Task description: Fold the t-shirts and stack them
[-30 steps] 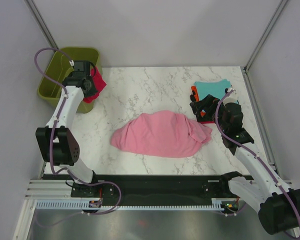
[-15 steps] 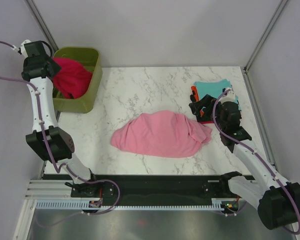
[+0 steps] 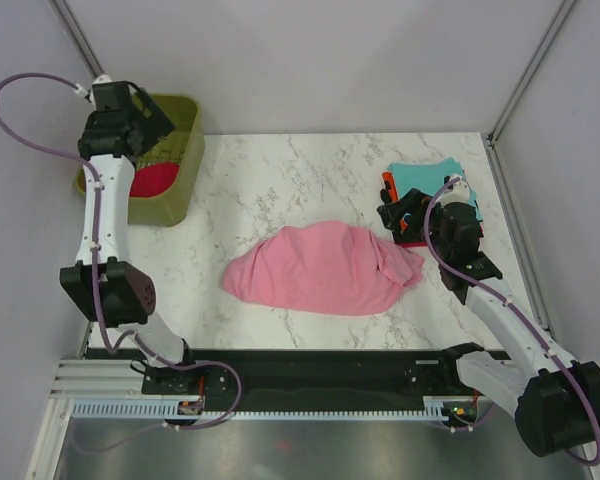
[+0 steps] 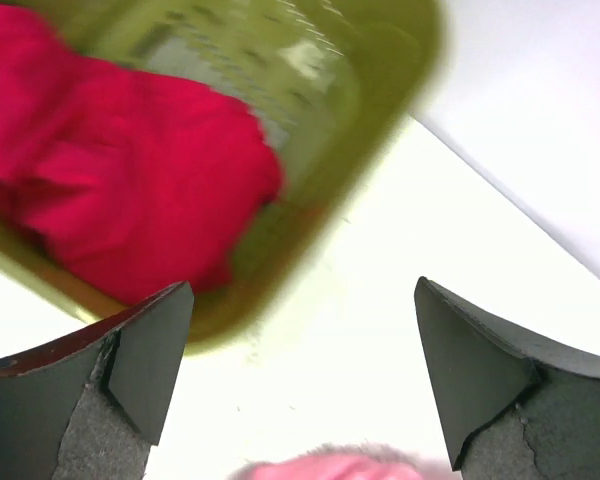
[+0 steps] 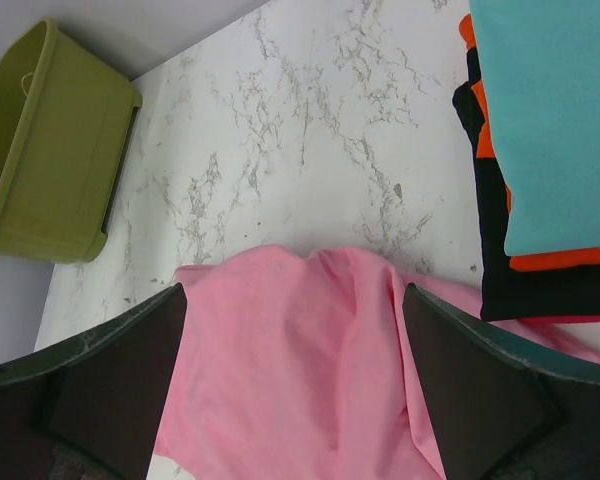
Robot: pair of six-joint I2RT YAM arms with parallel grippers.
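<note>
An olive-green plastic basket (image 3: 180, 205) is seen at the far left corner of the white marbled worktop (image 3: 280, 175), with a crumpled crimson red t-shirt (image 4: 110, 190) lying inside it. A light pink t-shirt (image 3: 325, 268) lies loosely bunched mid-worktop, unfolded. At the far right sits a stack of folded t-shirts (image 5: 550, 120); its layering, teal on orange on black, is seen most clearly in the right wrist view. The left arm is extended high over the basket, its gripper (image 4: 302, 290) spread wide and empty. The right gripper (image 5: 292, 300), likewise parted and empty, is held above the pink shirt's right edge, beside the stack.

Light pink t-shirt (image 3: 325, 268): made of soft, matt cloth. Olive-green rectangular basket (image 3: 165, 208): moulded in smooth plastic.
</note>
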